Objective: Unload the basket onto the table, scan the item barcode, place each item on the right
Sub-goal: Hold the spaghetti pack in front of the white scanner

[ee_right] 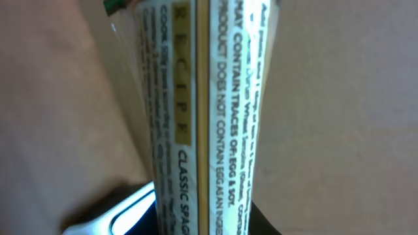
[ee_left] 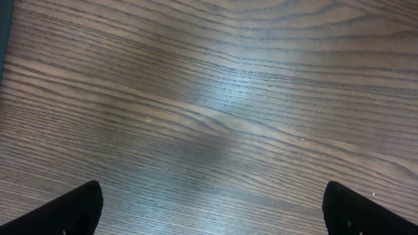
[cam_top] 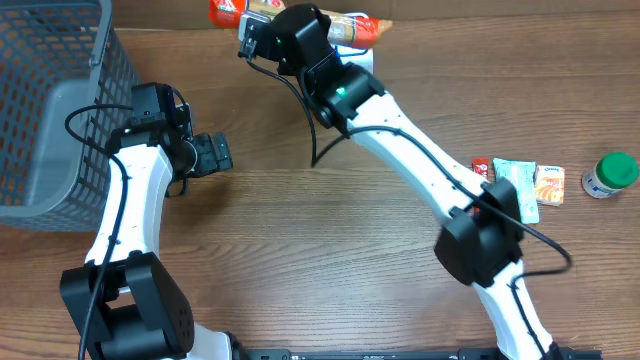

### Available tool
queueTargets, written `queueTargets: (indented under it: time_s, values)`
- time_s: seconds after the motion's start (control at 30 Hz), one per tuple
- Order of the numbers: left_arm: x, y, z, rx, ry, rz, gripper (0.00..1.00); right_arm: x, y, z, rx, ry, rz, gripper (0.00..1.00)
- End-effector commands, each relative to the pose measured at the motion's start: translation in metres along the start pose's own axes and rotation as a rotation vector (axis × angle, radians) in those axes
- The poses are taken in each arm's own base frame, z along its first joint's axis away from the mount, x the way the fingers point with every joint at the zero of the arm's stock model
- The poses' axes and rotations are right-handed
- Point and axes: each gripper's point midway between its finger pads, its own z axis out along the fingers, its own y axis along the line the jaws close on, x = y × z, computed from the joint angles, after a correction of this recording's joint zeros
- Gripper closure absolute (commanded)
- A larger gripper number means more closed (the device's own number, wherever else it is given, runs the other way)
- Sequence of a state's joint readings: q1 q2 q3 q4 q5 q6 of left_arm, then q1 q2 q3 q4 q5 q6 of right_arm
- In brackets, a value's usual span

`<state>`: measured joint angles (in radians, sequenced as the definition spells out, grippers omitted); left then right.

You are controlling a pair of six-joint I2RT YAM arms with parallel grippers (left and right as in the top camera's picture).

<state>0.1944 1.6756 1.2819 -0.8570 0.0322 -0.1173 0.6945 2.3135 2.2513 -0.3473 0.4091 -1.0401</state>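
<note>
I have the right gripper clamped on the spaghetti pack, at the far edge of the table and well to the right of the basket. In the right wrist view the pack stands lengthwise (recipe and allergen print are legible). I cannot tell whether it is lifted off the wood. The left gripper hovers just right of the basket, its fingers wide apart over bare tabletop. A few sachets and a green-lidded jar lie farthest from the basket.
</note>
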Motion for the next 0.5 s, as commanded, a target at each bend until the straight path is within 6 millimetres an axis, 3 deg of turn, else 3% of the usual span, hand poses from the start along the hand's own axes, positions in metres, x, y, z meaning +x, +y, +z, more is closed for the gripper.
queueTargets:
  time_s: [0.0, 0.23, 0.47]
  values:
    - [-0.005, -0.001, -0.004, -0.003, -0.017, 0.002, 0.0, 0.022, -0.047, 0.017, 0.168, 0.021, 0.032, 0.96]
    - [-0.005, -0.001, -0.004, -0.003, -0.017, 0.002, 0.0, 0.062, -0.051, 0.063, 0.3, 0.016, 0.094, 0.96]
    - [-0.005, -0.001, -0.004, -0.003, -0.017, 0.002, 0.0, 0.064, -0.041, 0.079, 0.35, -0.035, 0.118, 0.96]
